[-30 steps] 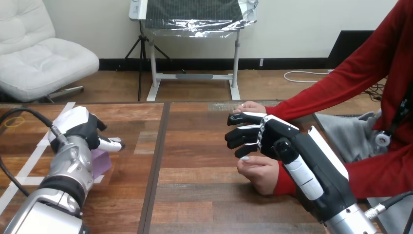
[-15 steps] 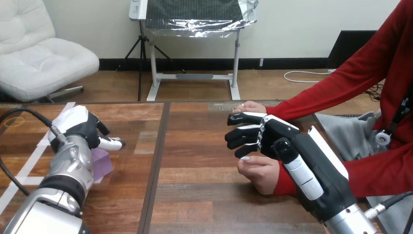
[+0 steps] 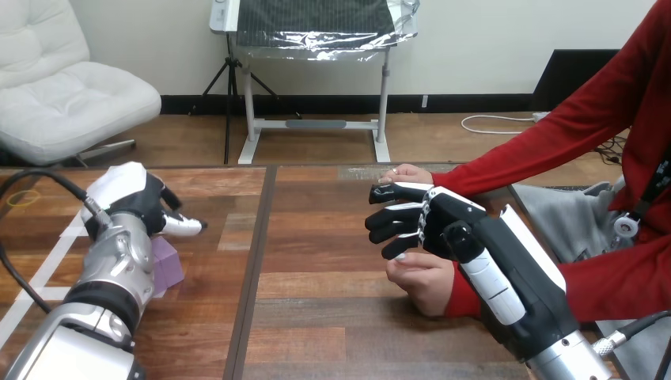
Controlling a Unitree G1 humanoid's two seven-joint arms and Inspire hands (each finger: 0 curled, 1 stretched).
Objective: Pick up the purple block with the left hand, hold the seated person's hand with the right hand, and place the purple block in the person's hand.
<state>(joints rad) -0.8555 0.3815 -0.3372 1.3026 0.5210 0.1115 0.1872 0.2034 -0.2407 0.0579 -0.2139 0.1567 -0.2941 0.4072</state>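
low over table just beyond pale purple cube block [image 3: 168, 265], left hand [image 3: 130, 198]: grasp cannot tell; right hand [image 3: 437, 220], far right of block, loosely open, empty. off-centre closing could knock block away.

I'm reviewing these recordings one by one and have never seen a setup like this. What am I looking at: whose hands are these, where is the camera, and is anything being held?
The camera sits on a humanoid robot's head and looks down across a brown wooden table. The two silver arms coming in from the bottom are the robot's own, and each ends in a black-and-white jointed robot hand. The left robot hand is close to a small purple block, which is partly hidden behind that arm; I cannot tell whether it is gripped. The right robot hand reaches out with relaxed fingers between the two hands of a person seated at the right. The person's farther hand rests beyond it and the person's nearer hand lies just under it. Its fingers close round neither.
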